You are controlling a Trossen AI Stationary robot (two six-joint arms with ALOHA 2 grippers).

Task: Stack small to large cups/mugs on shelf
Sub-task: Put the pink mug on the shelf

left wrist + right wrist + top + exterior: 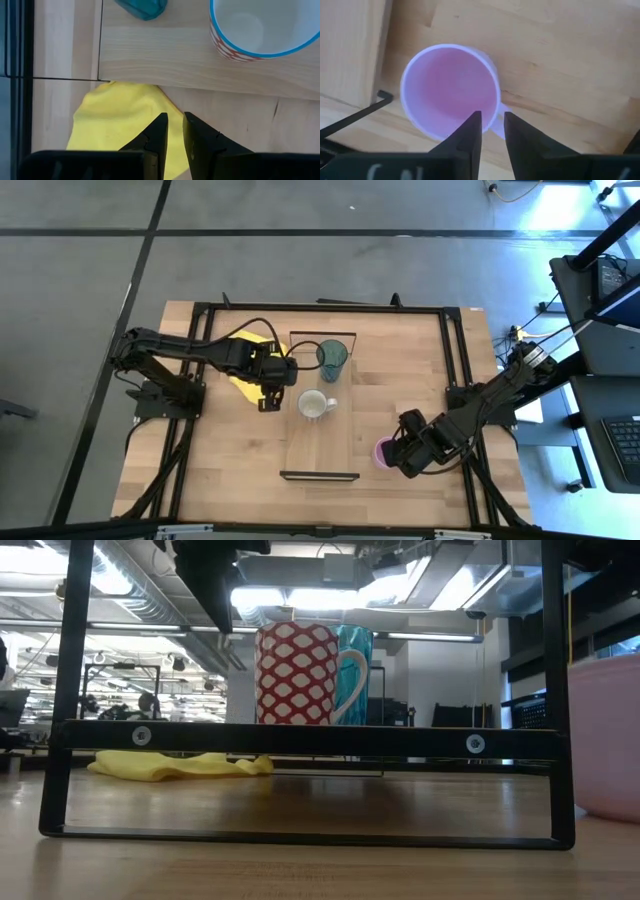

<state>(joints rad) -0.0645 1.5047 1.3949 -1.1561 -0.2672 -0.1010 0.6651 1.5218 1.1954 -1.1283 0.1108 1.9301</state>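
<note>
The shelf [322, 442] is a long light-wood board with dark end pieces, standing mid-table. On it stand the teal tumbler [332, 358] at the far end and, nearer, the white mug [315, 406], which is red-and-white patterned outside [297, 674]. The pink mug [381, 452] stands on the table right of the shelf's near end. My right gripper [394, 456] is part open above it. My left gripper [268, 396] is shut just left of the shelf, above the yellow cloth [125, 120], beside the white mug [260, 27]. My right gripper is above the pink mug's wall at the rim next to the handle [496, 107]. Both fingers are still above the mug. The fingers come from above, slanting in from the table's right. The mug stands upright with its base on the table [610, 812].
The yellow cloth [248, 362] lies on the table left of the shelf, partly under its edge. The black frame's rails [452, 360] run along the table's sides. Bare wood lies near the front left [220, 460].
</note>
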